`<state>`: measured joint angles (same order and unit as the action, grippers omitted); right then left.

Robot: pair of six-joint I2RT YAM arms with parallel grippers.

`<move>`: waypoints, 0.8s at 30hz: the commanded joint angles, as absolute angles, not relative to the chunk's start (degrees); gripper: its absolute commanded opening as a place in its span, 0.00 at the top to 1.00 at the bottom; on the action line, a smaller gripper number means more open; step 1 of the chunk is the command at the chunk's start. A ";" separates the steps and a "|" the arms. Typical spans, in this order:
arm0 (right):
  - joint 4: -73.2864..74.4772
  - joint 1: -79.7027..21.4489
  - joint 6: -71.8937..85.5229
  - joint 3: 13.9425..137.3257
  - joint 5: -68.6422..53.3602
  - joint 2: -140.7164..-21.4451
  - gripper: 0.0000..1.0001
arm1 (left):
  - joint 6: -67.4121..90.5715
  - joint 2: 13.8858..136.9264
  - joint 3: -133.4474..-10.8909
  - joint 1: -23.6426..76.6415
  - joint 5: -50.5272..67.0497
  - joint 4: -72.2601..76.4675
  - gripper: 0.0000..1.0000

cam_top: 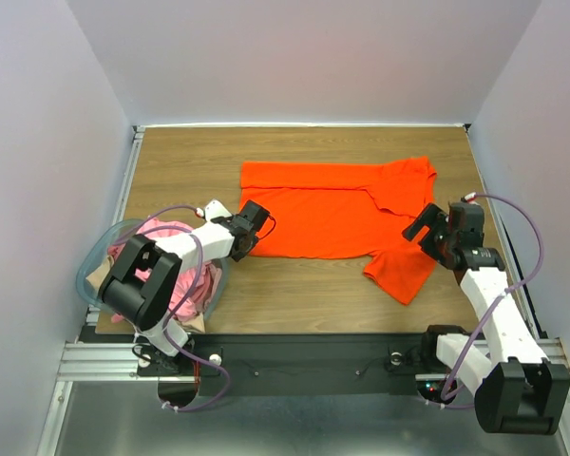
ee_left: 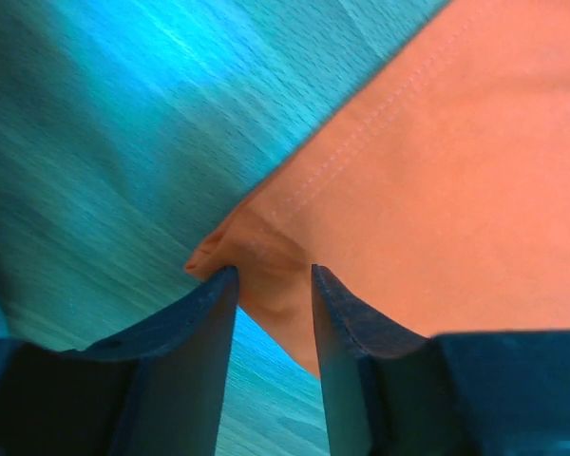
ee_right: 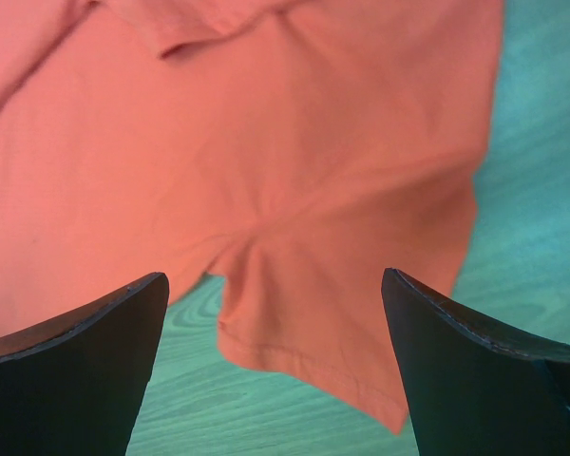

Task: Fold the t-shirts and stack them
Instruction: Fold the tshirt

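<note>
The orange-red t-shirt lies spread on the wooden table, with one sleeve pointing toward the near edge. My left gripper is at the shirt's near-left corner. In the left wrist view its fingers stand close together, with that corner lying loose between them. My right gripper hovers at the shirt's right side, wide open and empty; the sleeve lies between and below its fingers. Pink and beige shirts sit in the basket at the left.
The clear bluish plastic basket stands at the near-left corner of the table, beside my left arm. White walls close in the table at the back and on both sides.
</note>
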<state>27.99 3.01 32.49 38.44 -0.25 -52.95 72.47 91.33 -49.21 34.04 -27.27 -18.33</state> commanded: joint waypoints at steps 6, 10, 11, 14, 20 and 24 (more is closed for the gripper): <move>36.03 3.25 37.53 35.34 3.87 -49.22 0.00 | 73.39 91.76 -48.17 33.75 -27.16 -22.76 0.95; 37.96 3.25 38.84 35.51 0.89 -49.39 0.00 | 72.07 90.35 -47.29 33.75 -26.46 -21.54 1.00; 38.84 3.25 39.20 35.42 0.88 -49.31 0.00 | 71.98 89.57 -47.11 33.75 -26.37 -21.36 1.00; 40.60 3.25 39.64 35.24 -2.63 -48.87 0.00 | 71.63 87.72 -46.67 33.93 -26.37 -20.74 1.00; 46.31 2.29 41.57 33.23 -6.58 -46.68 0.00 | 70.75 85.26 -46.05 34.10 -26.28 -20.04 1.00; 50.53 1.93 42.63 31.12 -2.64 -46.14 0.00 | 70.49 84.82 -46.05 34.10 -25.84 -19.78 1.00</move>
